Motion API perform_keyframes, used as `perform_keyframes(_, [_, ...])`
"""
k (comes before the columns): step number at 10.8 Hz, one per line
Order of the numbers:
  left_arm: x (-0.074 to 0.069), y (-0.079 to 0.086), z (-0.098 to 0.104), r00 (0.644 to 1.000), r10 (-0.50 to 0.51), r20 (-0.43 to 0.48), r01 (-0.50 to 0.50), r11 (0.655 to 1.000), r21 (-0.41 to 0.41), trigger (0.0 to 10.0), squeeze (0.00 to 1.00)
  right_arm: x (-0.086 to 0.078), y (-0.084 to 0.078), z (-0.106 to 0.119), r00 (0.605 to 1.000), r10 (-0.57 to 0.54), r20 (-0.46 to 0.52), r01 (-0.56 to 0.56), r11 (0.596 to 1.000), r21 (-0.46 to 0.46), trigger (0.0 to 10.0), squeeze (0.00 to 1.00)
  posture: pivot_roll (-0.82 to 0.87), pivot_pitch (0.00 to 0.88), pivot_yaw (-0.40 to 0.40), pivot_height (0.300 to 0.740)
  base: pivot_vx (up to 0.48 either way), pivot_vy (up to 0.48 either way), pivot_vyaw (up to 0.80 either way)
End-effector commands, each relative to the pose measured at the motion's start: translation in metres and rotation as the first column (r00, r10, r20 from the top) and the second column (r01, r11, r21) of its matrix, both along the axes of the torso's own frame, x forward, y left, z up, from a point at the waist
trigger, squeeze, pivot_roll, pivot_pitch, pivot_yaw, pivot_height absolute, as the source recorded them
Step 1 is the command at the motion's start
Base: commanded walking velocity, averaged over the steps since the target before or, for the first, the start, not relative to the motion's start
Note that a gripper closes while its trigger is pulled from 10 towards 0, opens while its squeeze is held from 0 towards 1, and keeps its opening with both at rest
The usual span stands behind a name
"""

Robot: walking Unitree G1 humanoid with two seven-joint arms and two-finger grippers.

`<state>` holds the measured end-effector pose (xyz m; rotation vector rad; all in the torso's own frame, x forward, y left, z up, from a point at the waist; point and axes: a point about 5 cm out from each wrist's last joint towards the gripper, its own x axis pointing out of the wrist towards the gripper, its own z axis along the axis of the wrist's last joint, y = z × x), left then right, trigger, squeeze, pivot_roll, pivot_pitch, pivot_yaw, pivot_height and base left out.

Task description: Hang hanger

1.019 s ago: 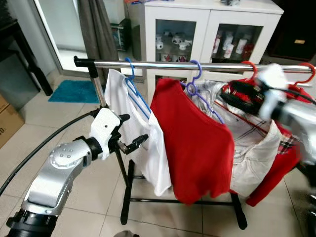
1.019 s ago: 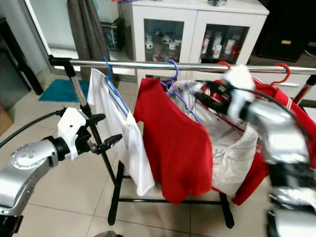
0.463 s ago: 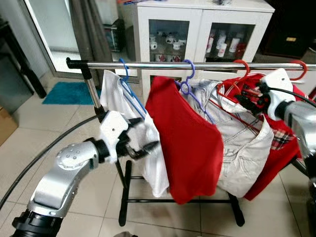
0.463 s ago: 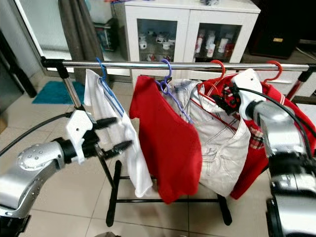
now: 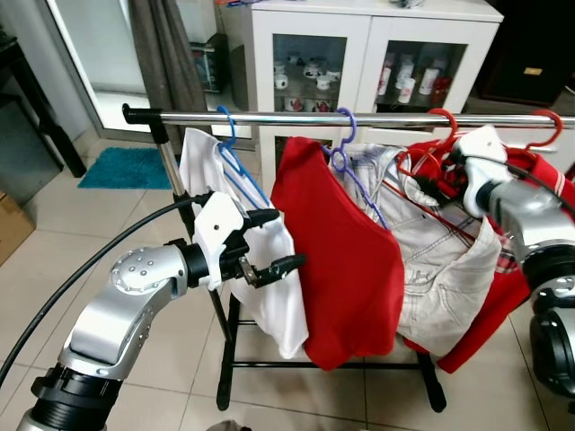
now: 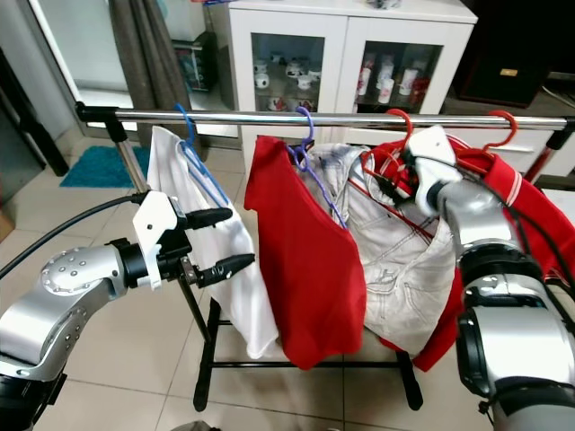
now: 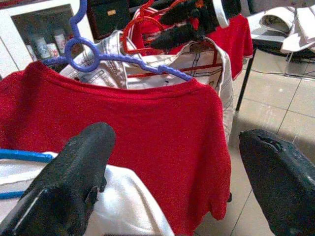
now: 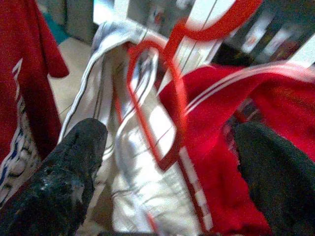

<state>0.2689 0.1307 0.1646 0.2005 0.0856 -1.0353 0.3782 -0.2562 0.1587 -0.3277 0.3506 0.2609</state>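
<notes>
- The job looks almost done. 4 hangers with clothes hang on the rail (image 5: 377,118).
- The red hanger (image 6: 393,127) is the one being hung. Its hook sits over the rail, at about 1 o'clock from the red shirt (image 5: 346,242). A pale shirt (image 6: 391,260) hangs from it.
- The right gripper (image 6: 395,178) is just under that hook, right by the hanger's neck. Its wrist view shows the 2 fingers spread wide with the red wire in the gap between them. I judge it is not squeezing the hanger.
- The left gripper (image 5: 274,241) is at about 9 o'clock from the red shirt, in front of the white shirt (image 5: 260,269). Its 2 fingers are wide apart and hold nothing.
- What is left, I think: pull the right arm away and see that the hanger stays put.
- Compared with 1 second ago, the right gripper has gone from up beside the rail to lower, in at the hanger's neck. The left gripper has come closer to the red shirt.
</notes>
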Motion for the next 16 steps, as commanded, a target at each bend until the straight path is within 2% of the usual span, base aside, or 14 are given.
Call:
perform_keyframes(1, [0.002,-0.002,0.005,1.0,-0.02,0.016,0.02,1.0,0.0,10.0,0.0,0.003,0.004,0.005,0.999,0.032,0.001,-0.032,0.999,0.009,0.0,0.0,-0.07,0.0,0.022,0.74,0.0,0.0,0.0])
perform_keyframes(5, [0.002,-0.003,0.005,0.999,-0.039,0.013,0.039,0.999,0.001,10.0,0.0,0.006,0.015,0.007,0.993,0.118,-0.023,-0.117,0.991,0.07,0.0,0.0,-0.07,0.0,0.022,0.74,0.0,0.0,0.0])
perform_keyframes(9, [0.001,-0.003,0.005,0.999,-0.048,0.011,0.048,0.999,0.002,10.0,0.0,0.008,0.019,0.003,0.992,0.108,-0.058,-0.104,0.993,0.064,0.0,0.0,-0.07,0.0,0.016,0.74,0.0,0.0,0.0])
perform_keyframes(11, [0.0,-0.002,0.004,0.999,-0.049,0.009,0.049,0.999,0.004,10.0,0.0,0.008,0.022,0.002,0.992,0.095,-0.083,-0.085,0.989,0.117,0.0,0.0,-0.07,0.0,0.018,0.74,0.0,0.0,0.0])
perform_keyframes(16, [0.001,-0.002,0.004,0.998,-0.054,0.013,0.053,0.998,0.018,10.0,0.0,0.007,0.02,0.0,0.991,0.072,-0.114,-0.054,0.986,0.158,0.0,0.0,-0.07,0.0,0.025,0.74,0.0,0.0,0.0])
